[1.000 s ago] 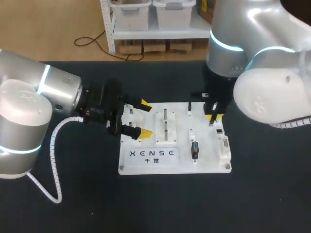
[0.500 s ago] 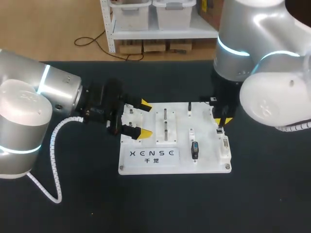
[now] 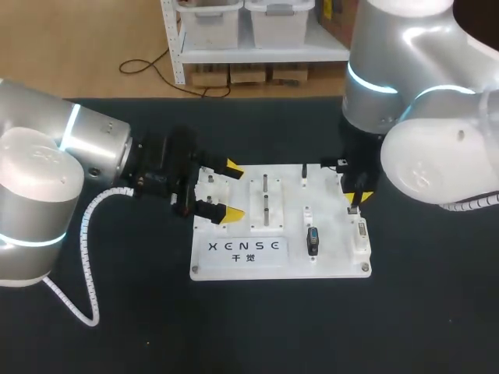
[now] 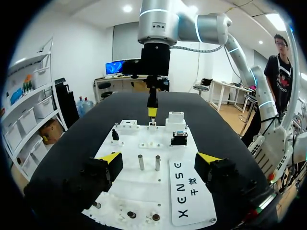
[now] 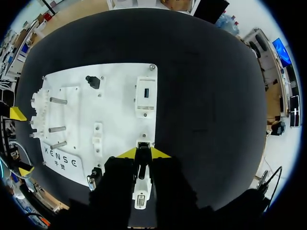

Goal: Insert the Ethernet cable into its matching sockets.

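Note:
My right gripper (image 5: 143,154) is shut on a short black Ethernet plug (image 5: 142,160), which points down at a small socket (image 5: 143,143) near the right edge of the white board (image 3: 281,222). In the head view this gripper (image 3: 355,193) stands upright over that socket (image 3: 352,210). The left wrist view shows the right gripper (image 4: 152,112) with the plug's tip at the socket (image 4: 152,125); I cannot tell whether it is seated. My left gripper (image 3: 231,189) lies level at the board's left edge, open, with its fingers (image 4: 110,158) over the board's left part and nothing between them.
Three metal pegs (image 3: 265,195) stand mid-board. A black connector (image 3: 313,240) sits toward the front, a small black plug (image 3: 304,173) at the back. A white socket block (image 3: 361,238) lies just in front of the right gripper, another block (image 5: 145,97) behind it.
My right gripper has moved right and toward the board's front, from the back right part to over the small socket, then settled slightly. The left arm has stayed still.

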Controlling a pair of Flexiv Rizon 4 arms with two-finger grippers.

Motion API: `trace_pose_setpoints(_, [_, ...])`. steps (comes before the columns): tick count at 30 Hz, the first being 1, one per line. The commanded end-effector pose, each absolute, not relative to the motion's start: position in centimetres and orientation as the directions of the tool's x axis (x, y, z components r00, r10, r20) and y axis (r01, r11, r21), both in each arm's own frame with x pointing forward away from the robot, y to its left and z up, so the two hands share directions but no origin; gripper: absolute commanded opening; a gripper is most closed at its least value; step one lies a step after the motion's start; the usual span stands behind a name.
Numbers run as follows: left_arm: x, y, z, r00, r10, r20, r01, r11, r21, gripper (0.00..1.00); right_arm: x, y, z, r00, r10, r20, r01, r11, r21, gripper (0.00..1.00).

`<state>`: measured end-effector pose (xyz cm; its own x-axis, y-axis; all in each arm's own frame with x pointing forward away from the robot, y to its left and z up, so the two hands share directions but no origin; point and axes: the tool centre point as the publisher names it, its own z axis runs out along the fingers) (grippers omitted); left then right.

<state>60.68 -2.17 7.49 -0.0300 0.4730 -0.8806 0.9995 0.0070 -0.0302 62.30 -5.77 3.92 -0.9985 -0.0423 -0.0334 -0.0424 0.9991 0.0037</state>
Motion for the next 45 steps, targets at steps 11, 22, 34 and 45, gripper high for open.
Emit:
trace_pose_setpoints(11, [60.6,-2.1,7.4,-0.028,0.47,-0.882,1.0,0.008,-0.027,1.0,62.7,-5.6,3.3,-0.998,-0.061,-0.03,-0.061,0.998,-0.005,0.0])
trace_pose_setpoints(22, [60.6,-2.1,7.4,-0.028,0.47,-0.882,1.0,0.008,-0.027,1.0,62.8,-5.7,3.2,-0.997,-0.066,-0.028,-0.066,0.998,-0.014,0.0])
trace_pose_setpoints(34, [60.6,-2.1,7.4,-0.028,0.47,-0.882,1.0,0.008,-0.027,1.0,62.9,-5.6,2.5,-0.997,-0.072,-0.017,-0.072,0.997,-0.015,0.0])
trace_pose_setpoints(45, [60.6,-2.1,7.4,-0.028,0.47,-0.882,1.0,0.008,-0.027,1.0,62.9,-5.8,1.1,-0.997,-0.076,0.005,-0.076,0.997,-0.028,0.0])
